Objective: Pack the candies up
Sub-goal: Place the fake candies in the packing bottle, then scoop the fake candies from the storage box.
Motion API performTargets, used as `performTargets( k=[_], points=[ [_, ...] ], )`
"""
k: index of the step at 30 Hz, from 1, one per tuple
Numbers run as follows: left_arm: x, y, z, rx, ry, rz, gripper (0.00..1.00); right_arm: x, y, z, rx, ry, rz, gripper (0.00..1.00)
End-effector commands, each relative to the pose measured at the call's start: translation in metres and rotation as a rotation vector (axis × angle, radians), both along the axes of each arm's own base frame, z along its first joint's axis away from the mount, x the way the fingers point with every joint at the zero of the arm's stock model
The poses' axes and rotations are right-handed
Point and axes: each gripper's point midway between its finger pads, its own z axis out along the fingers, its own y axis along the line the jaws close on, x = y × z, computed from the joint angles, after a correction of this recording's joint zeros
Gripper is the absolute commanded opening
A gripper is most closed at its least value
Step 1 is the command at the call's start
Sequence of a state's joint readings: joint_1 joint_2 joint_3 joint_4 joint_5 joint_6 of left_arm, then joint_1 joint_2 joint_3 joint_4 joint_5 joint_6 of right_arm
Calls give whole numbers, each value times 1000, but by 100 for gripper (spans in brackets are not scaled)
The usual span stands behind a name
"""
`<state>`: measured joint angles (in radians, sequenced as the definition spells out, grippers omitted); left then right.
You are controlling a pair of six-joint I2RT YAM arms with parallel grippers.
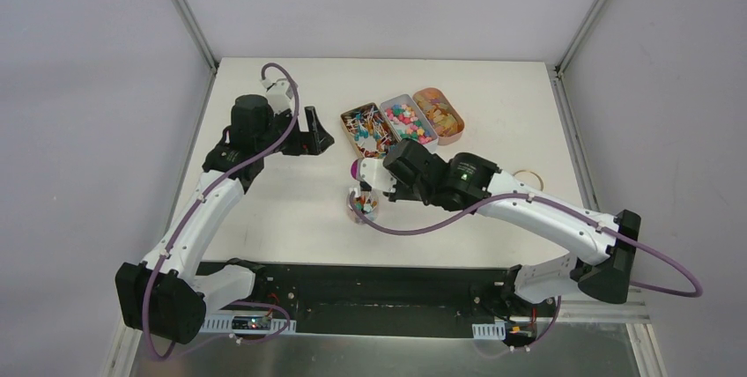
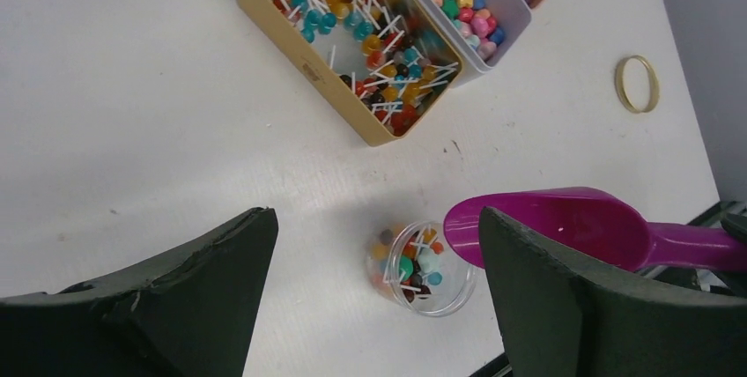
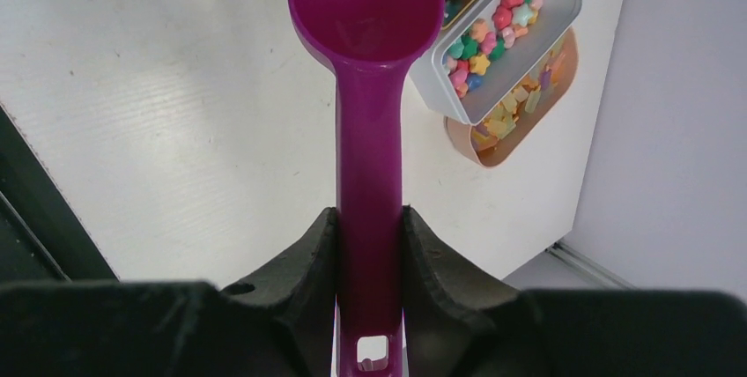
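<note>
The candies lie in three tins at the back: stick candies in a gold tin, star-shaped ones in a white tin, yellow-orange ones in an orange tin. More candies fill a small clear jar. My right gripper is shut on the handle of a magenta scoop. Its empty bowl hangs just beside and above the jar's rim. My left gripper is open and holds nothing, above and to the left of the jar.
A yellow rubber ring lies on the white table to the right. The black base rail runs along the near edge. Grey walls enclose the table on three sides.
</note>
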<state>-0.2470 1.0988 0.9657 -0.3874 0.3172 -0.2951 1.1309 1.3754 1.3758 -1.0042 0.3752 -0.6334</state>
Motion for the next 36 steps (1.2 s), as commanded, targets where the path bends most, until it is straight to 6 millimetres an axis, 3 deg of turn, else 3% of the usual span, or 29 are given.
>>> performTargets(
  k=[1,9,21,28,36],
  points=[
    [-4,-18,27,-82,-98,-119,87,6,23,43,224,-44,-10,0],
    [-9,-31,24,-130,-83,-197,84,12,35,50,334,-37,-55,0],
    [-10,-42,11,-163,-17,-256,79,16,39,58,424,-40,-68,0],
    [-7,-38,4,-148,0,-228,76,16,44,66,491,-47,-66,0],
    [-2,-35,-12,-118,62,-200,73,11,53,100,690,-77,-40,0]
  ],
)
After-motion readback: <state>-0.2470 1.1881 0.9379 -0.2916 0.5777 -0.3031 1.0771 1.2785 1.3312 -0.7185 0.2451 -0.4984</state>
